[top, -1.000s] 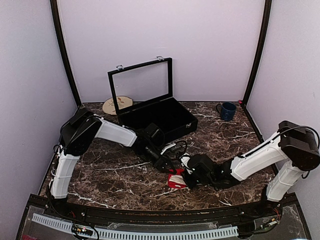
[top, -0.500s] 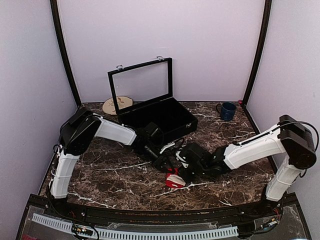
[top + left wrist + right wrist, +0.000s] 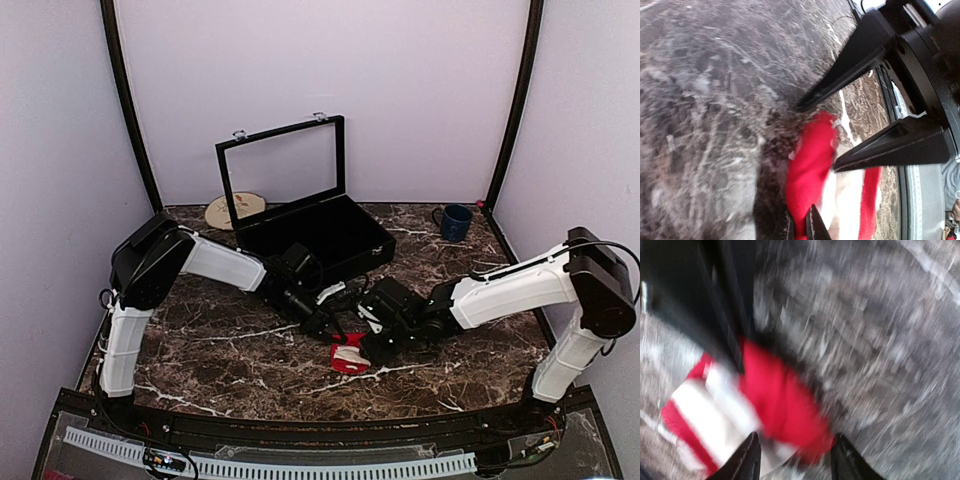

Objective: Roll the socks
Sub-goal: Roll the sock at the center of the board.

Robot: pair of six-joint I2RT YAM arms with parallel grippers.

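Socks (image 3: 351,357) lie as a loose, part-folded bundle on the desk (image 3: 230,350), front middle, between both claws. Risk: the left claw (image 3: 801,223) is clenched on a single red fold, while the right claw (image 3: 796,452) stands released astride the bundle. Any pull could unroll or drag it. Long axis appears to follow the left claw's reach, with the cream cuff toward the near edge.
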